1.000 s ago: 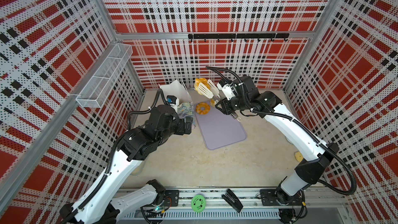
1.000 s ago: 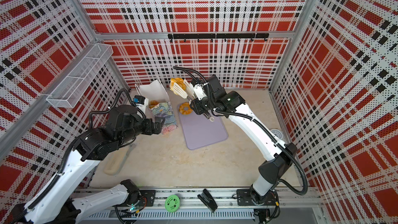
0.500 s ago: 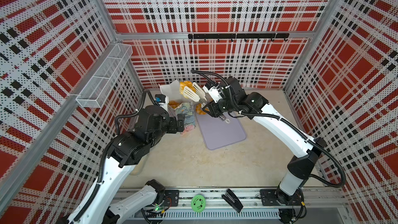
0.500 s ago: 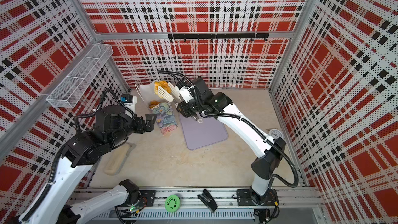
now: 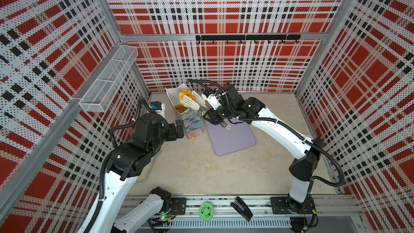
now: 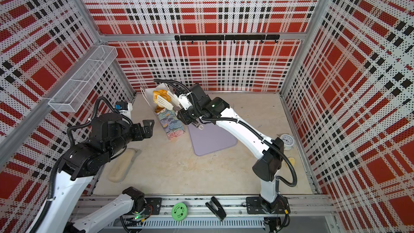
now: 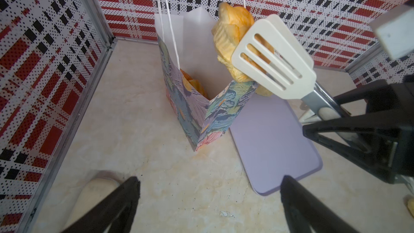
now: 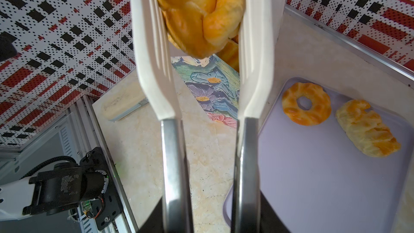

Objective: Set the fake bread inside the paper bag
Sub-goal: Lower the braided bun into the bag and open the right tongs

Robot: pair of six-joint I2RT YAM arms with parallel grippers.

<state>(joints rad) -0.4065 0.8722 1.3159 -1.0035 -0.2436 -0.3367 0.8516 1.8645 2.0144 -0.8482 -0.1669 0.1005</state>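
Note:
The flowered paper bag (image 5: 193,124) (image 6: 171,125) (image 7: 190,108) (image 8: 212,86) stands upright and open beside the lilac tray (image 5: 230,137) (image 8: 313,187). My right gripper (image 5: 215,117) (image 8: 210,211) is shut on white tongs (image 5: 192,101) (image 7: 273,57) (image 8: 154,63). The tongs pinch a braided fake bread (image 5: 184,94) (image 6: 159,94) (image 7: 228,39) (image 8: 197,12) above the bag's mouth. More golden pieces (image 5: 181,108) (image 7: 192,82) lie inside the bag. A ring doughnut (image 8: 318,108) and a croissant (image 8: 367,135) rest on the tray. My left gripper (image 5: 180,128) (image 6: 149,126) (image 7: 208,198) is open and empty, just left of the bag.
A cream oblong object (image 6: 122,164) lies on the floor at the left. A small clock (image 6: 287,140) and a yellowish item (image 6: 291,160) sit by the right wall. A wire basket (image 5: 107,84) hangs on the left wall. A stapler (image 5: 242,208) and a green disc (image 5: 206,211) lie on the front rail.
My right arm has swung left, carrying the tongs and the braided bread from over the tray to over the bag's mouth. My left gripper has drawn back slightly from the bag.

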